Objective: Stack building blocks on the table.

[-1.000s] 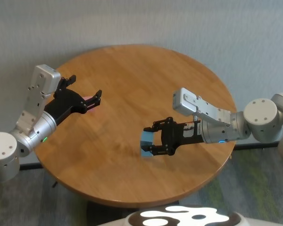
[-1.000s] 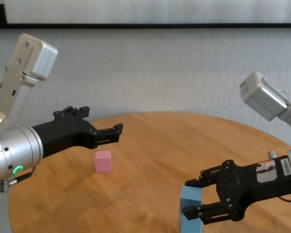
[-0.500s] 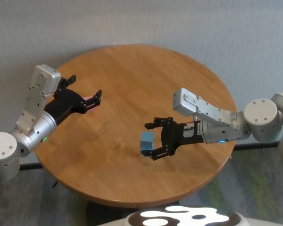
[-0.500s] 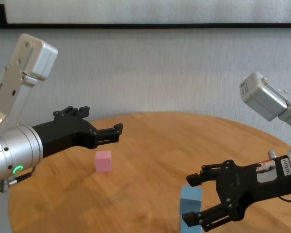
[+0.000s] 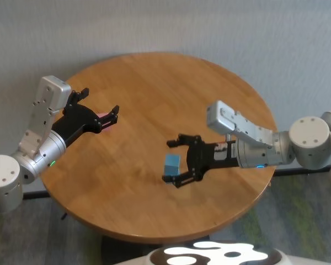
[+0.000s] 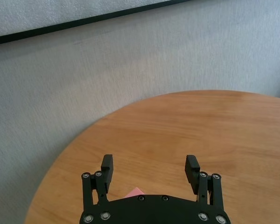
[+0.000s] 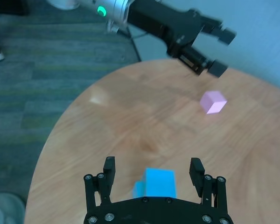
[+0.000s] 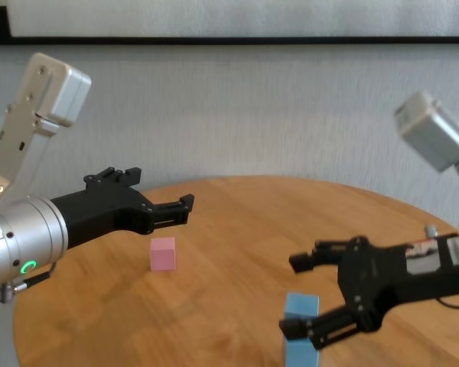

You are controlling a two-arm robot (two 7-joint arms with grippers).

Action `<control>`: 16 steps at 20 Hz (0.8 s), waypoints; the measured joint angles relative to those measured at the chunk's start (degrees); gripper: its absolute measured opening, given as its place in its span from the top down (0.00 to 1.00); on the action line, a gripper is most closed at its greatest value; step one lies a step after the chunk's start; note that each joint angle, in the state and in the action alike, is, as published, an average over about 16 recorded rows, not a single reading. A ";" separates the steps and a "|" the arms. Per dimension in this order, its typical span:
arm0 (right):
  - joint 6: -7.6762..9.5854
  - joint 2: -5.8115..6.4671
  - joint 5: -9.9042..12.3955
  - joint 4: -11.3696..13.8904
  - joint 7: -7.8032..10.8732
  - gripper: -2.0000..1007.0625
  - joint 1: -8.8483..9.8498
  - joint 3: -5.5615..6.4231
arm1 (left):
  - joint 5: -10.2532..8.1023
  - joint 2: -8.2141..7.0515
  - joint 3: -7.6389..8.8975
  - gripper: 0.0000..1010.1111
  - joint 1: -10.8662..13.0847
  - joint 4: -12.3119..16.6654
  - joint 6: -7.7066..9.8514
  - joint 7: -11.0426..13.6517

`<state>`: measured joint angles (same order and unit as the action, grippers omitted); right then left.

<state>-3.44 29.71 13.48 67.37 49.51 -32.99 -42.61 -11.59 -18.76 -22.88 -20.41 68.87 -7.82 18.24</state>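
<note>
Stacking step, release phase. My right tool (image 5: 174, 162) stands with its black fingers spread wide on either side of the upper light blue matte cube (image 5: 172, 163), gripping nothing; in the chest view a clear gap shows only at the farther fingertip, while the nearer finger overlaps the blue cubes. That cube sits on a second light blue matte cube (image 8: 300, 355) of the same size, the pair forming a two-high column near the front right of the round honey-coloured wood-plank worktop (image 5: 165, 88). In the right wrist view the upper cube appears turned slightly off the lower one, so I judge the alignment imperfect though the column stands.

My left tool (image 5: 98, 107) hangs open above the small pink matte cube (image 8: 162, 253), which rests alone on the worktop's left side, well apart from the blue column; no finger touches it.

The two-block stack looks complete, with the pink cube left to place. The next move calls for my right tool to draw back clear without brushing the column, and for my left tool to descend squarely around the pink cube.
</note>
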 joint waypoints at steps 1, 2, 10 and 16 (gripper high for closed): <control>-0.04 0.17 0.18 0.65 -0.62 0.00 0.36 0.34 | 0.00 0.00 0.00 0.01 0.00 0.00 0.00 0.00; -0.07 0.33 0.34 1.35 -1.42 0.00 0.76 0.72 | 0.00 0.00 0.00 0.01 0.00 0.00 0.00 0.00; 0.00 0.58 -1.12 7.07 -13.11 0.00 4.93 4.56 | 0.00 0.00 0.00 0.01 0.00 0.00 0.00 0.00; 0.59 -1.43 -5.18 9.64 -25.20 0.00 8.53 7.37 | 0.00 0.00 0.00 0.01 0.00 0.00 0.00 0.00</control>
<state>-2.86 28.27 8.30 77.01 24.31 -24.46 -35.23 -11.59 -18.76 -22.87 -20.41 68.87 -7.82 18.24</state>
